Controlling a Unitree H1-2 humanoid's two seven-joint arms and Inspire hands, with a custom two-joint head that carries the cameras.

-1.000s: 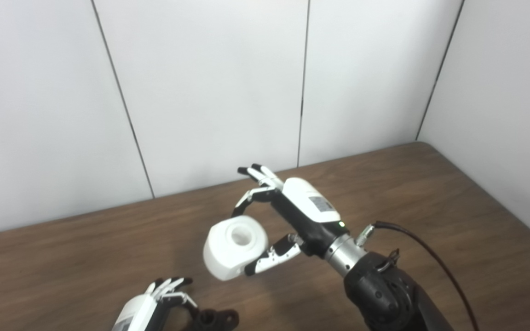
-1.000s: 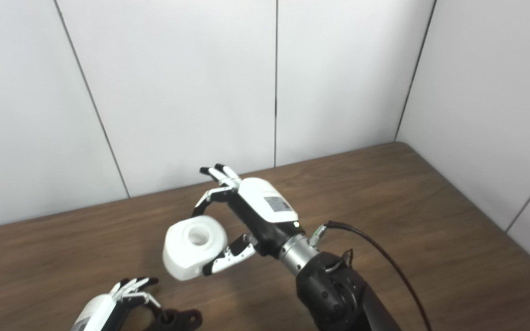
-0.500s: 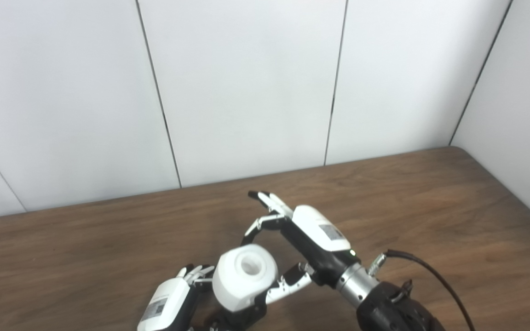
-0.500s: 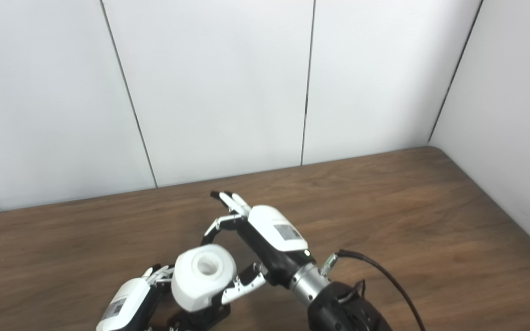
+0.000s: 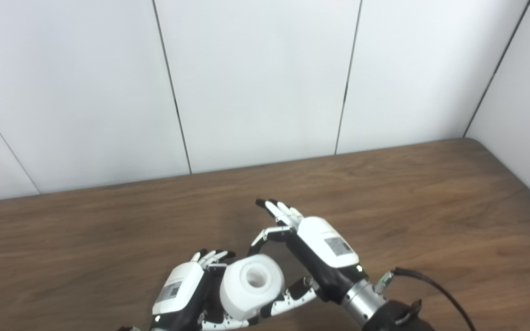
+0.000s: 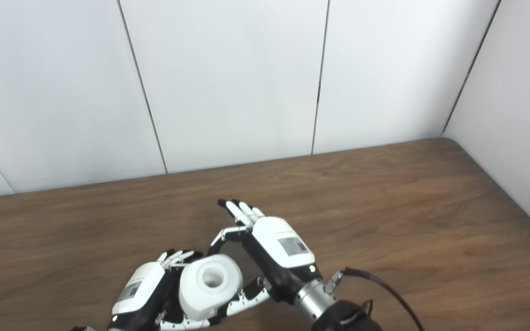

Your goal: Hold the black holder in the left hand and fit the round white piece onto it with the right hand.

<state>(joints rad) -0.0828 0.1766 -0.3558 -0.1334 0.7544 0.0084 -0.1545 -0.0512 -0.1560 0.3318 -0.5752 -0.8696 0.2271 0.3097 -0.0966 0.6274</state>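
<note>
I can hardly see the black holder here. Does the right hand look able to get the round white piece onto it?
Probably yes: the right hand holds the round white piece directly beside the left hand, nothing between. The holder itself is hidden.

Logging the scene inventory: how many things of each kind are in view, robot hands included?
Robot hands: 2, left robot hand and right robot hand
Round white piece: 1, held between them
Table: 1
Black holder: hidden, not counted
Total: 4

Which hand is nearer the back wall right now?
The right hand: its fingertips stretch farthest up the table toward the wall, while it pinches the white piece. The left hand sits lower, near the picture's bottom edge, beside that piece.
</note>
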